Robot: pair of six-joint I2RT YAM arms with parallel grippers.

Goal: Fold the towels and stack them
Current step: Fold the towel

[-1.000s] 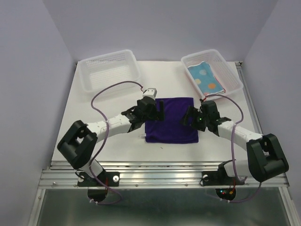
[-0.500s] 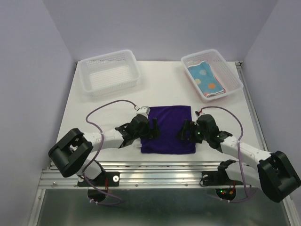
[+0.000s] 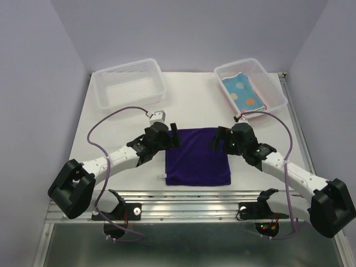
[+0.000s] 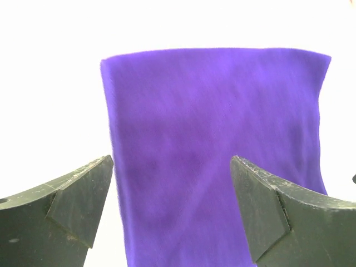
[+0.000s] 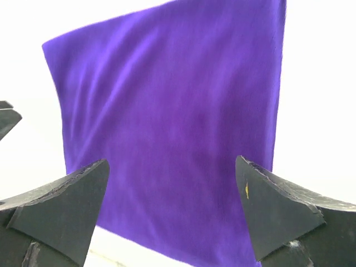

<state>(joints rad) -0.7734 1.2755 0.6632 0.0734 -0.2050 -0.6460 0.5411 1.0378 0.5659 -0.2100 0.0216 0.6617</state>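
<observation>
A dark purple towel lies flat on the white table, close to the front edge. My left gripper hovers open over its far left corner, and my right gripper is open over its far right corner. The left wrist view shows the purple towel spread beyond my open left gripper, nothing held. In the right wrist view the same towel fills the gap of my open right gripper. A light blue towel with orange spots lies in the right basket.
An empty white perforated basket stands at the back left. The right basket stands at the back right, with a pink-red edge showing beside the blue towel. Cables loop from both wrists. The metal rail runs along the table's front.
The purple towel has slid toward the front edge with both grippers. Over the last half second both grippers have drawn back to the towel's far corners, jaws still open.
</observation>
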